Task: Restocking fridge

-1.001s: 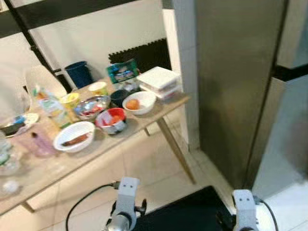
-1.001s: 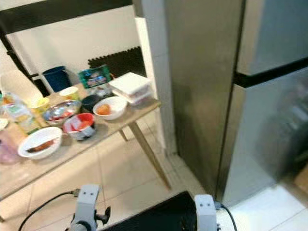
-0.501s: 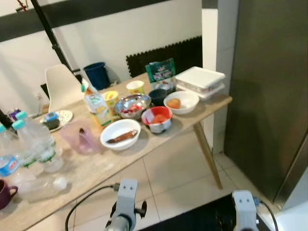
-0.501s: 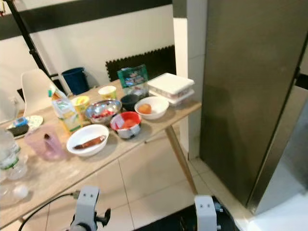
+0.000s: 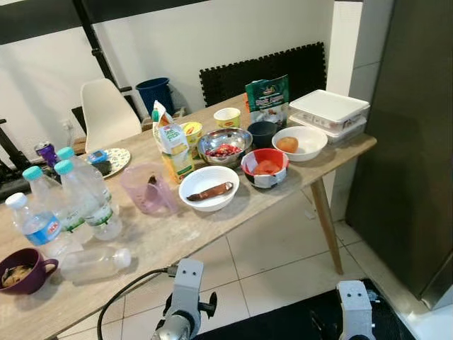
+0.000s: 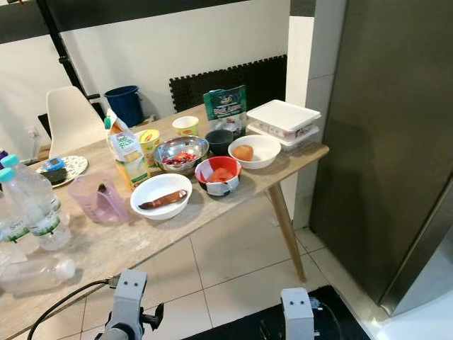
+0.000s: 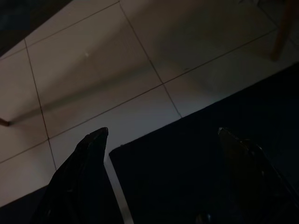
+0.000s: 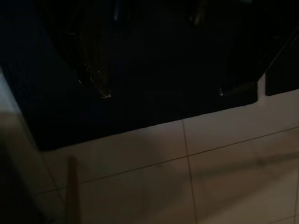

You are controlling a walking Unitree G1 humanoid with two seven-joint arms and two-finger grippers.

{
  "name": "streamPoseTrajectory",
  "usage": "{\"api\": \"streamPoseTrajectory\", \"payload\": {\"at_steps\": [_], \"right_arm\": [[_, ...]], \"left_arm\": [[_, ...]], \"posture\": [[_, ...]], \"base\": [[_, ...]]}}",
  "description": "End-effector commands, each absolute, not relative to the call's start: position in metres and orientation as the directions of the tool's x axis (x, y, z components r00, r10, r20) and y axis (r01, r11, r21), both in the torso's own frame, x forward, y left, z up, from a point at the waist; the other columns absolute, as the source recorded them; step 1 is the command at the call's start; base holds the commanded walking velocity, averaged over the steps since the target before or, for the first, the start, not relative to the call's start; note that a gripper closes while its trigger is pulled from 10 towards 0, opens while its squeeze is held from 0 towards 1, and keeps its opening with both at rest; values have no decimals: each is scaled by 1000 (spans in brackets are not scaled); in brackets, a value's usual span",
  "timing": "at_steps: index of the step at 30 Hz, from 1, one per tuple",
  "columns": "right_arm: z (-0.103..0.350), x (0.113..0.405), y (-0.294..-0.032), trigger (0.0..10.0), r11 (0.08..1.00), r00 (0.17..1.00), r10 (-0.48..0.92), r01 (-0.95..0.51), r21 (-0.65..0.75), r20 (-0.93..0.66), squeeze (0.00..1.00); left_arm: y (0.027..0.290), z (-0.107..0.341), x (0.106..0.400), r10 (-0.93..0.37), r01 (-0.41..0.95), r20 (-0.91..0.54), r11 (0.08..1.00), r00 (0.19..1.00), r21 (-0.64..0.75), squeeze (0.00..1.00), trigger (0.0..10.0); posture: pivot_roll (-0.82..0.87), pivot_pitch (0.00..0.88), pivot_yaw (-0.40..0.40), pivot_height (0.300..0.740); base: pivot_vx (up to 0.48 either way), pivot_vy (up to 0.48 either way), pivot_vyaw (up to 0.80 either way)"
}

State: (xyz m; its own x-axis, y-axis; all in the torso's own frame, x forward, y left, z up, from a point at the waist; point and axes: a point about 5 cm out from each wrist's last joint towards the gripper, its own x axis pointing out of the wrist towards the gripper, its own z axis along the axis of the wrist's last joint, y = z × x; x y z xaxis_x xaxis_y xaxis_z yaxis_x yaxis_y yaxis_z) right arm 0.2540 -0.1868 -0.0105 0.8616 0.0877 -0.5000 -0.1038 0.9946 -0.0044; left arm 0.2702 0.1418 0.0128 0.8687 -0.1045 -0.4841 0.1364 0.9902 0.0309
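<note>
Wooden table (image 5: 297, 185) stands on a tiled floor (image 5: 283, 248), w/ the dark grey fridge (image 5: 417, 142) just beside its right end, doors closed. Food is laid out on the table. Nearest the fridge: stacked white lidded boxes (image 5: 329, 113), then a white bowl w/ an orange fruit (image 5: 299, 142), and a red bowl (image 5: 265, 167) in front of it. Behind those sit a green snack bag (image 5: 267, 99), a dark cup (image 5: 263, 132) and a small yellow-rimmed cup (image 5: 227, 117). Mid-table: a steel bowl w/ red bits (image 5: 224, 146), a white bowl w/ a brown sausage-like item (image 5: 209, 188), a juice carton (image 5: 172, 142) and a yellow tub (image 5: 191, 132) just beside it. A pink jug (image 5: 147, 189) stands left of the white bowl. Further left: 4 upright water bottles (image 5: 81, 198), one bottle lying on its side (image 5: 95, 262), a purple mug (image 5: 25, 269) at the near left edge, and a small plate (image 5: 112, 157) toward the back. White chair (image 5: 106, 110) and blue bin (image 5: 156, 92) stand behind the table.

Both arms hang low. Left gripper (image 7: 161, 133) has fingers spread wide, holding nothing, over tile and a black mat (image 7: 196, 163). Right gripper (image 8: 163, 93) is also spread wide and empty, over the same mat; view is very dark.
</note>
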Motion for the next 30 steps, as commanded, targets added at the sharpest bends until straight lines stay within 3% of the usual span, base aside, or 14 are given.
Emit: {"api": "streamPoseTrajectory", "payload": {"at_steps": [1, 30], "right_arm": [[-14, 252, -182, 10000, 990, 851, 113, -140, -14, -514, 0], [-12, 255, -175, 10000, 978, 842, 175, -209, -10, -511, 0]], "left_arm": [[143, 9, 268, -102, 139, -503, 990, 858, 36, 0, 10000], [140, 6, 266, -95, 101, -510, 995, 855, -16, 0, 10000]], "posture": [[-82, 80, 140, 740], [-81, 70, 125, 740]], "base": [[0, 0, 738], [0, 0, 798]]}}
